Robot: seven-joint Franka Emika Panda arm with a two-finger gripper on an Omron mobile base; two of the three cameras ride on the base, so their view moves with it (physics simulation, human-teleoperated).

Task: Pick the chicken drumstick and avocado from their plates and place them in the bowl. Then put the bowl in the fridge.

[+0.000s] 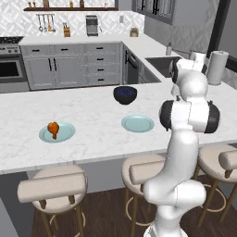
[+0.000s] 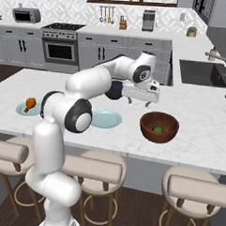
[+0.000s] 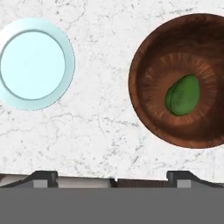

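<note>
The chicken drumstick [image 1: 53,129] [image 2: 30,103] lies on the left teal plate [image 1: 67,134] [image 2: 21,109]. Nearer the middle of the island, the second plate [image 1: 138,123] [image 2: 105,119] [image 3: 33,63] is bare. To its right stands the reddish-brown bowl [image 2: 150,134] [image 3: 141,65], and the green avocado [image 2: 157,129] [image 3: 182,95] rests on its floor. My gripper [image 2: 138,103] [image 3: 113,176] hovers above the counter between the bare plate and the bowl. It is open, with nothing between its fingers. The fridge is out of view.
A dark navy bowl [image 1: 125,94] sits on the island behind the bare plate. Padded stools [image 1: 53,187] [image 2: 95,172] line the near edge of the island. A sink [image 2: 199,72] and a paper towel roll [image 1: 217,67] are on the far right counter.
</note>
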